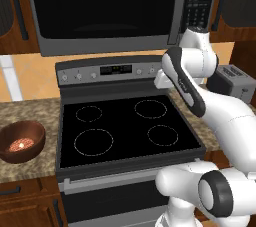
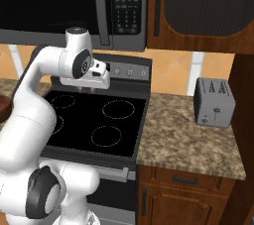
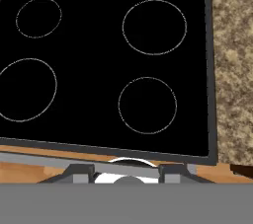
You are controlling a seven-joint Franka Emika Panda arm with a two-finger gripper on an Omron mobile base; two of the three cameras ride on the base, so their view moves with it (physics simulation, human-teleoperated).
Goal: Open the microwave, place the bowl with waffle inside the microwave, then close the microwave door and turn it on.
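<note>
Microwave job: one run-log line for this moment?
microwave door: closed | bowl: counter left of stove, waffle inside | gripper: above stove, empty

black stove (image 1: 125, 126), grey toaster (image 2: 214, 102) on speckled counter (image 2: 188, 144)

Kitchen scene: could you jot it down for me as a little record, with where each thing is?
microwave: above the stove, door shut
bowl: on the counter left of the stove, waffle inside
stove: black top, nothing on the rings
toaster: on the counter right of the stove
gripper: above the stove, holding nothing
</note>
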